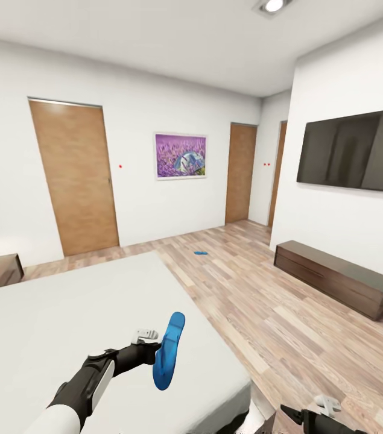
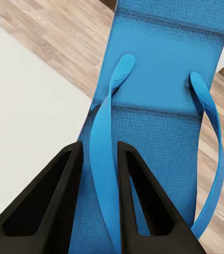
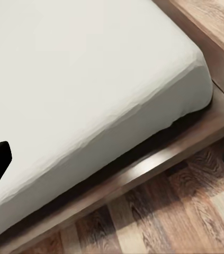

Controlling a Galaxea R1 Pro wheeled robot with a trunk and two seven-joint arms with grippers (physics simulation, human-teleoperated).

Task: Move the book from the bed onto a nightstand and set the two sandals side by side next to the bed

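The bright blue thin flat flip-flop sandal [image 1: 168, 351] hung near the lower centre of the head view, held on edge with its long axis nearly upright, heel end up, over the corner of the pale grey-white mattress of the low dark-framed bed [image 1: 64, 325]. The left hand [image 1: 154, 343] had it: in the left wrist view its two black fingers [image 2: 48, 206] were closed to a narrow gap on one blue strap [image 2: 104, 153], the sole stretching away beyond the fingertips. The second blue flat flip-flop [image 1: 200, 252] lay on the brown wood-plank floor [image 1: 288, 325] at mid-frame, well apart from the bed and ahead of both arms, its long axis roughly left to right in the picture. The right hand [image 1: 321, 405] sat at the lower right edge, low beside the bed's foot corner; its wrist view looked along the mattress edge [image 3: 159, 111] and the wooden bed frame [image 3: 143, 174], but how far open it stood I could not tell. By my reckoning the right arm was nearer the floor strip beside the bed, and the wide planks between the bed and the long low dark brown cabinet [image 1: 336, 278] at right offered open room for setting both sandals down.
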